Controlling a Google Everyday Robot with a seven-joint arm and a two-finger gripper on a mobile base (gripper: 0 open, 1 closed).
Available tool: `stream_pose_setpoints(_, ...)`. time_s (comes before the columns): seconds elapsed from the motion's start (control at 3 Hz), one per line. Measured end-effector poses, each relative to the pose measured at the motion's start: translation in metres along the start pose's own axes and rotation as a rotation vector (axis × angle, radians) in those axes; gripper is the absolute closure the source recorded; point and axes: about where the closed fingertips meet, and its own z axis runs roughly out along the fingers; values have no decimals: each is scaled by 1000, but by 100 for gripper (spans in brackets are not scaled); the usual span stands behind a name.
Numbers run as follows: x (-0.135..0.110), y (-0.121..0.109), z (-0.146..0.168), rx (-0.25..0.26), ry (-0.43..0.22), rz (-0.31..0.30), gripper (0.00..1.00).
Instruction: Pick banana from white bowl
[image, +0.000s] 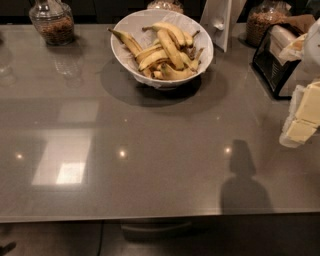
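Bananas (167, 50) are lying in a messy heap inside the white bowl (131, 24), which is sitting at the far middle of the grey counter (150, 150), w/ one banana (125, 41) poking its tip out over the left rim. The gripper (302, 117) is hanging at the right edge of the view, well apart from the bowl. Tbh I can't tell if it's spread or pressed together, b/c only part of it is showing. Nothing is being held afaict, so imo the reach isn't begun yet. What I'm worrying about: the fruit is overlapping and crossing every which way. Coming down on the pile is prob going to mean pinching two at once, or dragging a neighbour out w/ the target and dumping it on the counter. The bowl is looking deep, so a low sideways approach is risking a knock on the rim and the whole thing sliding on that shiny top. Also a black wire rack (275, 65) is sitting just right of the bowl, on the gripper's side, and a glass jar (267, 20) is standing behind it. A sloppy swing across is asking for a clip on either. Bananas are curved too, so squeezing off-centre is likely letting one twist out.
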Motion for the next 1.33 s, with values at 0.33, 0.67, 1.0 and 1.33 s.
stream_pose_setpoints(0.33, 0, 0, 0, 0, 0, 0, 0)
stream_pose_setpoints(0.67, -13, -9, 1, 30, -57, 14, 0)
stream_pose_setpoints(1.0, -34, -30, 3, 89, -165, 61, 0)
stream_pose_setpoints(1.33, -57, -62, 6, 145, -305, 151, 0)
